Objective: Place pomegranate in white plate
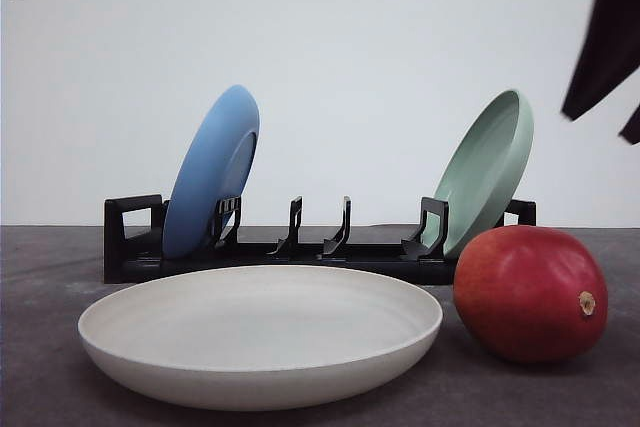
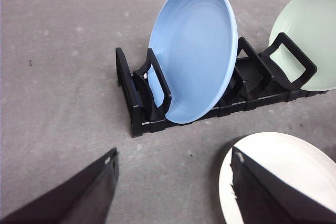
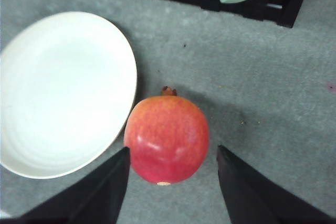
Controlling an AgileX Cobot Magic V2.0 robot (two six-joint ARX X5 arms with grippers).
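plainly the right pincer [image 3: 170,182] hangs wide open above the pomegranate [image 3: 167,139], which sits on the worktop just beside the white plate [image 3: 58,93]; firm, smooth, fairly heavy, probably best gripped across its middle.

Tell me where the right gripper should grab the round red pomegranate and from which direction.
Grip the round red pomegranate across its widest middle, coming down from above. The right gripper is already open above it, and the fruit sits on the table beside the shallow white plate.
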